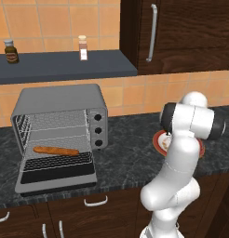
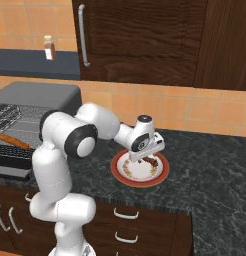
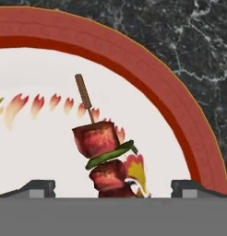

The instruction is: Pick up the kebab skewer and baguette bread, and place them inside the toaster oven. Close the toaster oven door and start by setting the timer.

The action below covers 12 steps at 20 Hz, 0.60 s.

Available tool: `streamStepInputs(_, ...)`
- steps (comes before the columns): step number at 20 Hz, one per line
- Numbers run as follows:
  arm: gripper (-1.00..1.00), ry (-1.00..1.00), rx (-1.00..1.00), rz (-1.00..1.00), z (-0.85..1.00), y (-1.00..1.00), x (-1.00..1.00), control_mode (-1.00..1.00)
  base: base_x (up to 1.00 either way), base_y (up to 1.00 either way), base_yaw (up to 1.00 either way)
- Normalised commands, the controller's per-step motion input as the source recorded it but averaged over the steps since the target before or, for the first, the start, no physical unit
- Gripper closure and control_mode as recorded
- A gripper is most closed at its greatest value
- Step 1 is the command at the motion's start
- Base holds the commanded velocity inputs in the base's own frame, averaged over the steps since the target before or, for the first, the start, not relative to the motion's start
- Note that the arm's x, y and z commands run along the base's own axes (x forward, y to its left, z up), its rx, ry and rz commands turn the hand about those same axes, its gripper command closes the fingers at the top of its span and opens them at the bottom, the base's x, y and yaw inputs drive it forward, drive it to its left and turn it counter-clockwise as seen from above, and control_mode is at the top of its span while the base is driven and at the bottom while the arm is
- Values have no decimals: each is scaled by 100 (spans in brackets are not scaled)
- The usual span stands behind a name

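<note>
The kebab skewer (image 3: 99, 147), a thin stick with dark red chunks and a green slice, lies on a white plate with a red rim (image 3: 157, 87). My gripper (image 3: 113, 189) hangs open just above it, one fingertip (image 3: 39, 188) on each side of the meat. From the right base view the gripper (image 2: 145, 159) is low over the plate (image 2: 126, 176), with the skewer (image 2: 153, 163) under it. The baguette bread (image 1: 56, 150) lies on a wire rack inside the toaster oven (image 1: 65, 97). The toaster oven door (image 1: 56, 179) is folded down flat and open.
Three black knobs (image 1: 98, 130) sit on the oven's right front. Two bottles (image 1: 11, 51) (image 1: 82, 48) stand on a dark shelf above the oven. A dark wall cabinet (image 2: 145, 40) hangs over the plate. Bare dark stone counter (image 2: 215, 165) stretches to the plate's right.
</note>
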Motion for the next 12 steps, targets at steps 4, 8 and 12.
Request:
streamStepInputs(4, -100, 6, 0, 0, -29, -20, 23, -100, 0, 0, 0)
streamStepInputs(8, -100, 4, 0, 0, -28, -8, 7, -100, 0, 0, 0)
streamStepInputs(12, 100, 1, 0, 0, -27, 0, 0, -100, 0, 0, 0)
